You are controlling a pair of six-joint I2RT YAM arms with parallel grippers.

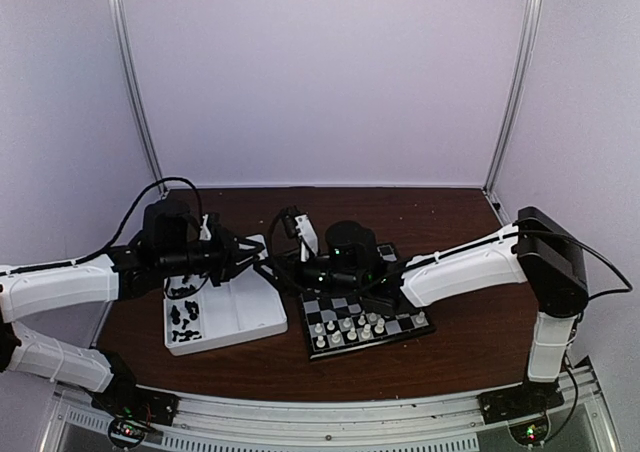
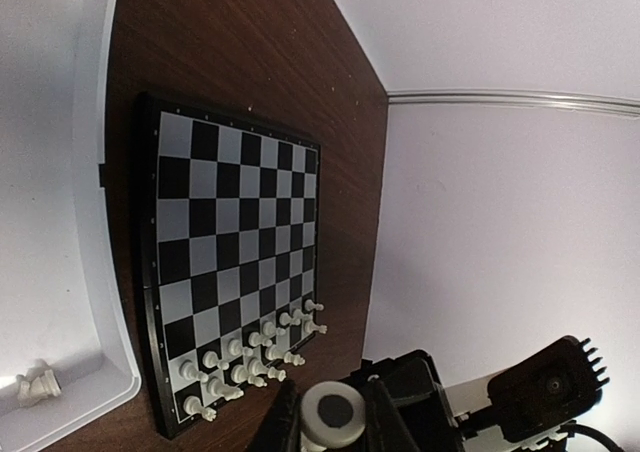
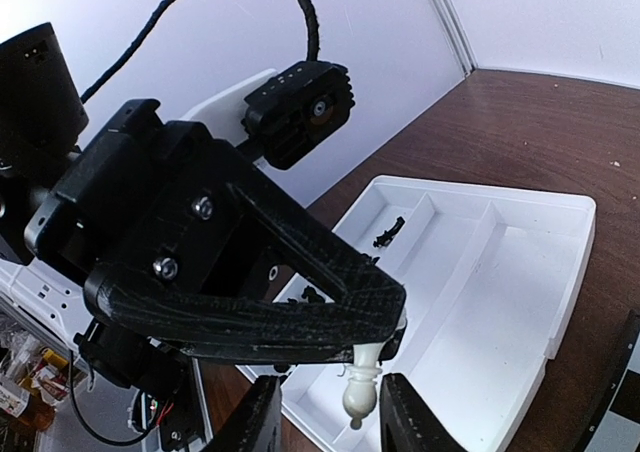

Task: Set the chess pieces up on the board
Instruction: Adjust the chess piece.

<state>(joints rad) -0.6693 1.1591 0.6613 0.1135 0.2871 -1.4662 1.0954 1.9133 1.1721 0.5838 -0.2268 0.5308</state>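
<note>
Handover over the dark brown worktop (image 3: 560,122): my left arm's fingers (image 3: 330,302) pinch a cream-white plastic chess piece (image 3: 360,390) by one end, beside the white plastic compartment tray (image 3: 520,272) — at about 10 o'clock from the small black-and-grey checked chessboard (image 2: 230,222). My right arm's fingers (image 3: 255,417) stand spread either side of the free end. I'd close them squarely and gently, confirm the hold, and only then let the left release — no twisting.
</note>
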